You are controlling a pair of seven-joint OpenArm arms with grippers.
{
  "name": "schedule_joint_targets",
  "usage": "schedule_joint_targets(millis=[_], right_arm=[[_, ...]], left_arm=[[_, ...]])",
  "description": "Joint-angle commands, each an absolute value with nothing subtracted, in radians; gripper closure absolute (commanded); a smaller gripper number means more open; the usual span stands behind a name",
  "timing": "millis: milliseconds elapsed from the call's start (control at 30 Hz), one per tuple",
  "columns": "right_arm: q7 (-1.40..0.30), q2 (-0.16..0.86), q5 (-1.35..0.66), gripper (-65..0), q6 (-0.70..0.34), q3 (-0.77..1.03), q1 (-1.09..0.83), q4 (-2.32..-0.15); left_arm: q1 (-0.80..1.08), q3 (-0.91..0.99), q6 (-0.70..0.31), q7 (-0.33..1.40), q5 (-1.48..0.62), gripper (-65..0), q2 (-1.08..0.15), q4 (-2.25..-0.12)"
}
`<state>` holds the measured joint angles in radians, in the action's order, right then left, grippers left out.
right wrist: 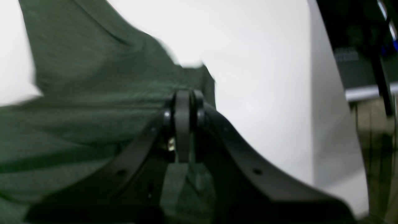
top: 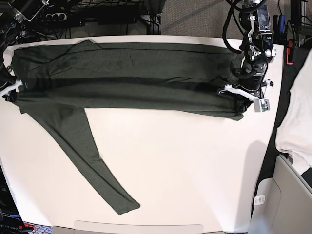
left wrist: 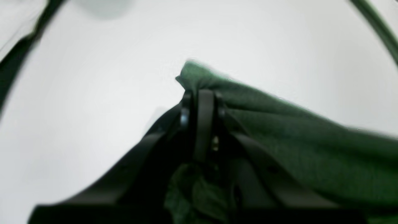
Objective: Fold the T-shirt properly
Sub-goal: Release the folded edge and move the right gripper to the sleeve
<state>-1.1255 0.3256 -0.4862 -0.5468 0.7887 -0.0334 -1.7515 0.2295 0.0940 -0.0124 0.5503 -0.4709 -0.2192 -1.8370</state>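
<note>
Now each tool, left (left wrist: 202, 93) and right (right wrist: 183, 93), clamps an opposite end of the T-shirt (top: 126, 78).

The base view looks straight down from high up; both wrist views sit close behind their tools, sharing the T-shirt (top: 126, 73).

Right end effector (top: 6, 90) cut off

A robotics lab: a plain white worktable (top: 195, 161) beneath the clamped claw, with tangled black cables (top: 234, 14) and a dark equipment rack (top: 97, 12) crowded behind it.
</note>
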Motion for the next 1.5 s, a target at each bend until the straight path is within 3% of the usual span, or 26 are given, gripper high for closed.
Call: schedule_joint_targets(millis=[0,700,933,1133,1300,1467], right_arm=[[-1.104,0.348,-0.499,-0.4,-0.542,0.796,-0.021,-1.768],[-1.104,0.348,-0.506,-0.4,-0.542,0.785,-0.068,-1.808],[-1.104,0.348,-0.506,-0.4,-0.542,0.783,-0.09,-1.808],[-1.104,0.344,-0.503,-0.4,-0.542,0.783,-0.102,-1.808],[-1.102,0.348,-0.496,-0.8,-0.535,0.766,-0.117,-1.808],[-1.102,0.34,-0.366,-3.4,-0.535,0.765,-0.122,-1.808]], left_arm=[[0.222,0.096,-0.022,0.522,-0.475,0.0,-0.226,-1.854],[0.325,0.11,-0.022,0.526,-0.472,0.0,-0.225,-1.86],[0.32,0.116,-0.022,0.691,-0.47,-0.1,-0.223,-1.845],[0.318,0.116,-0.021,0.717,-0.469,-0.4,-0.223,-1.845],[0.318,0.116,-0.019,0.717,-0.469,-11.0,-0.223,-1.848],[0.318,0.116,-0.019,0.717,-0.469,-19.7,-0.223,-1.854]])
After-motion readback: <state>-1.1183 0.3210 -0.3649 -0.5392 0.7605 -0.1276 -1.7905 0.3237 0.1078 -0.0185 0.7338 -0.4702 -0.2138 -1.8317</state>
